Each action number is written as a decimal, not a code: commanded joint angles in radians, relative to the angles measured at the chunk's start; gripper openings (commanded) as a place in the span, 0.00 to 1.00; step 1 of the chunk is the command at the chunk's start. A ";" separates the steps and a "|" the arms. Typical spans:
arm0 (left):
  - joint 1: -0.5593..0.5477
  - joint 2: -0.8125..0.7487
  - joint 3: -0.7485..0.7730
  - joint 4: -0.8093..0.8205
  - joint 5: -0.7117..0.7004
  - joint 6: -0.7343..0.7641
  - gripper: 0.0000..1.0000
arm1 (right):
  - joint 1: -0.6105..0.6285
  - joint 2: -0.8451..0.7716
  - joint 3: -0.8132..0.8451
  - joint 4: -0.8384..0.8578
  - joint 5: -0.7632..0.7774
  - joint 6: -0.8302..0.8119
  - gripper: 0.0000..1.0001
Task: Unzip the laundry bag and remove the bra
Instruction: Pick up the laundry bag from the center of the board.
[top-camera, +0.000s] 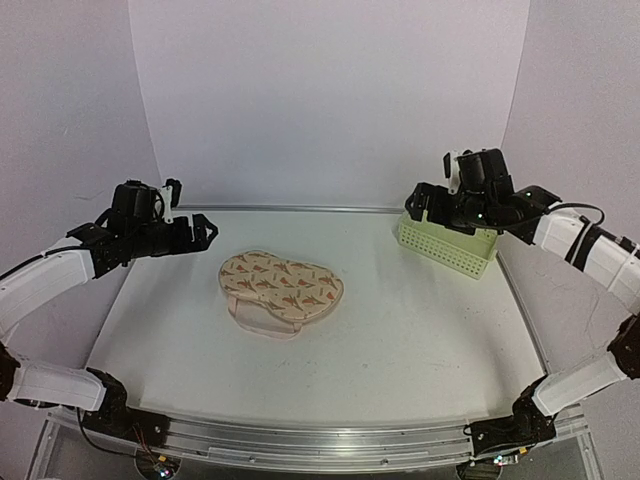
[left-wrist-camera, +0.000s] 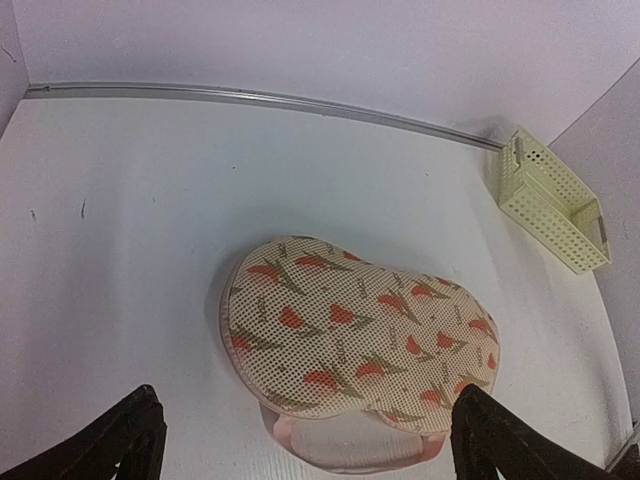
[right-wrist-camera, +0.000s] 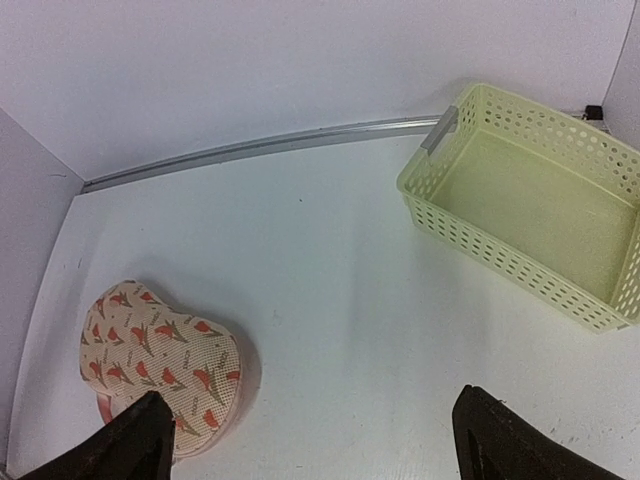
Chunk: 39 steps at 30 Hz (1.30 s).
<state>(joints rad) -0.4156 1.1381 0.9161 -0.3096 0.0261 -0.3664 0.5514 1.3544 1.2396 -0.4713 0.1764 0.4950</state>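
The laundry bag (top-camera: 281, 283) lies flat at the table's middle, a beige peanut-shaped pouch with orange-red leaf prints; its pink lower half sticks out at the near edge (left-wrist-camera: 350, 445). It also shows in the right wrist view (right-wrist-camera: 160, 360). The bra is hidden; a pale shape shows faintly through the pink part. My left gripper (top-camera: 200, 232) is open and empty, raised to the left of the bag. My right gripper (top-camera: 418, 203) is open and empty, raised at the back right beside the basket. Both wrist views show wide-apart fingertips (left-wrist-camera: 110, 440) (right-wrist-camera: 500, 440).
A pale-green plastic basket (top-camera: 447, 243) stands at the back right, empty (right-wrist-camera: 530, 200). A metal rail (top-camera: 300, 209) runs along the table's far edge against the white back wall. The table's side edges spread outward toward the front.
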 joint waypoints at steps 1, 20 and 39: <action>0.003 0.004 0.046 0.006 -0.011 0.013 1.00 | 0.006 0.018 0.051 0.006 -0.071 0.012 0.98; 0.003 0.061 0.001 0.007 0.069 -0.061 0.99 | 0.008 0.288 -0.022 0.225 -0.426 0.130 0.88; 0.003 0.066 -0.135 0.080 0.204 -0.248 0.97 | 0.016 0.608 0.138 0.319 -0.608 0.243 0.79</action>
<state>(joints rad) -0.4156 1.2003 0.8207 -0.2943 0.1703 -0.5335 0.5556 1.9266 1.3060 -0.2291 -0.3626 0.7132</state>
